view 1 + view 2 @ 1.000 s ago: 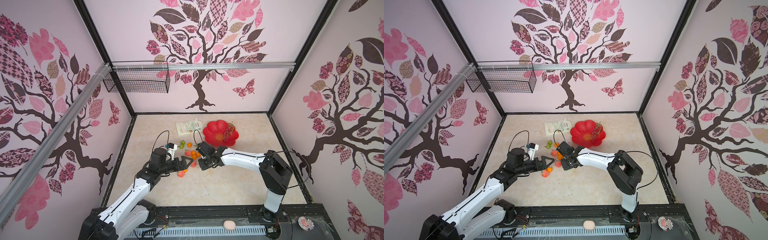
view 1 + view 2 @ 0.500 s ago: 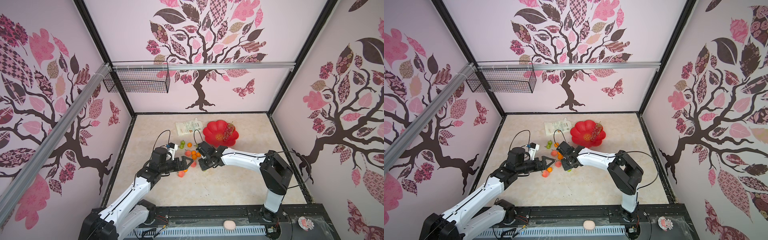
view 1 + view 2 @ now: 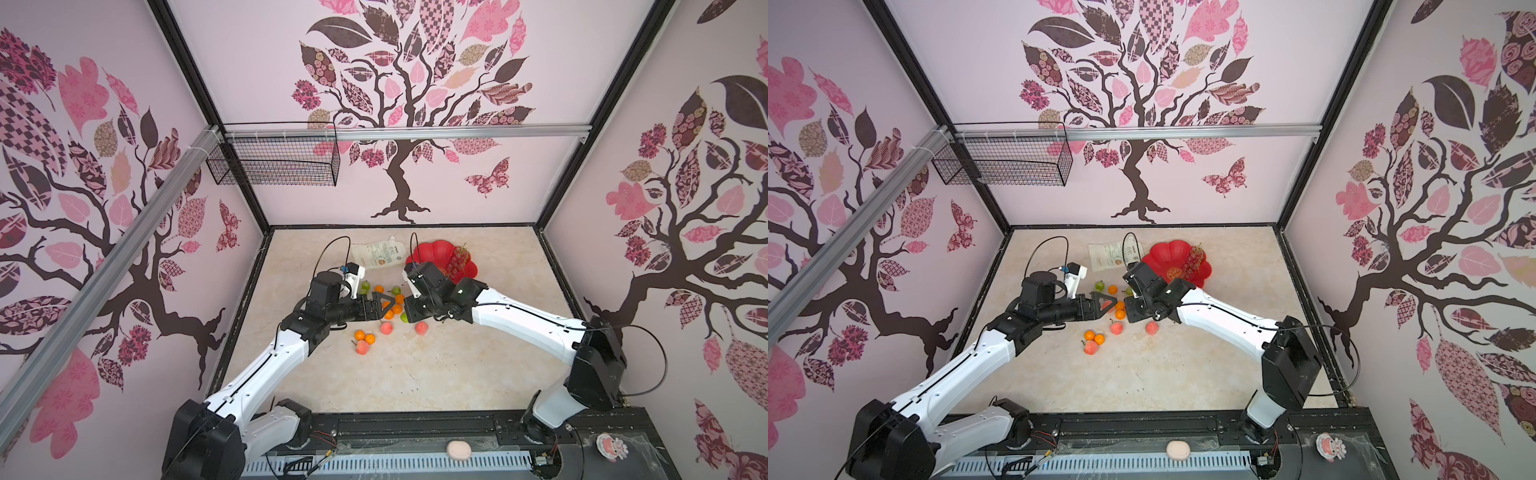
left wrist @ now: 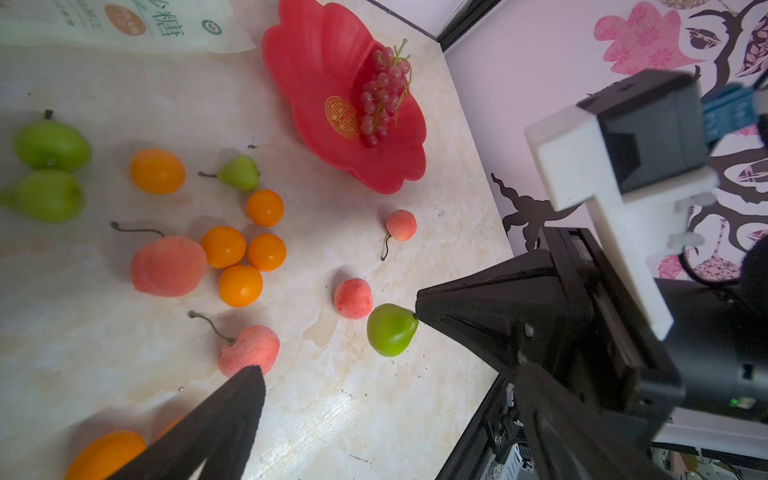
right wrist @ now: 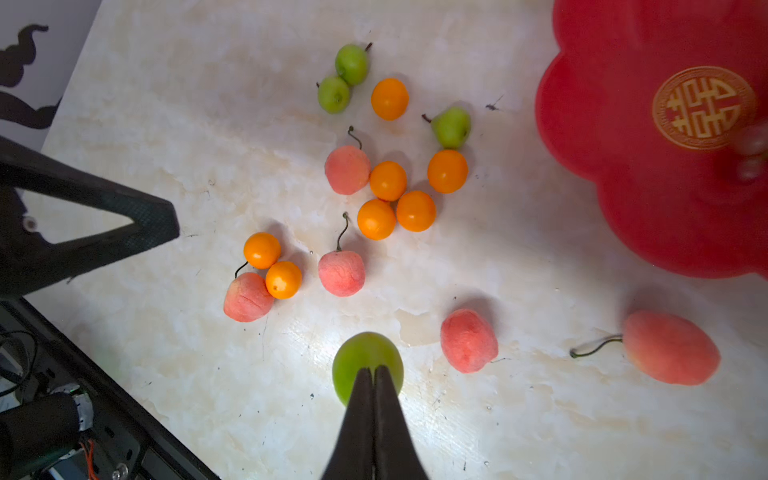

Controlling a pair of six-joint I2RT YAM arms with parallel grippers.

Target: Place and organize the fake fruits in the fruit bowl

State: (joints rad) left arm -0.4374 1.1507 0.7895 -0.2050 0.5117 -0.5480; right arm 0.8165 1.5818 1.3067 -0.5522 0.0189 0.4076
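Note:
The red fruit bowl (image 3: 432, 253) (image 5: 623, 187) lies at the back with only a grape bunch (image 4: 380, 95) in it. Loose fake fruits lie in front of it: orange tangerines (image 5: 388, 180), peaches (image 5: 341, 273) and green pears (image 5: 451, 126). My right gripper (image 5: 374, 370) is shut, its tips pressed together at the top of a green apple (image 5: 353, 365) (image 4: 388, 332), whose stem is hidden between them. My left gripper (image 4: 395, 415) (image 3: 384, 305) hovers open over the fruit cluster, holding nothing, with one finger (image 4: 232, 415) next to a peach.
A white printed pouch (image 3: 378, 253) lies left of the bowl. A black wire basket (image 3: 274, 160) hangs on the back-left rail. A pale pink lump (image 3: 458, 450) rests on the front ledge. Walls enclose the table on three sides.
My right gripper's jaws have come together at the green apple's top. Both arms have risen.

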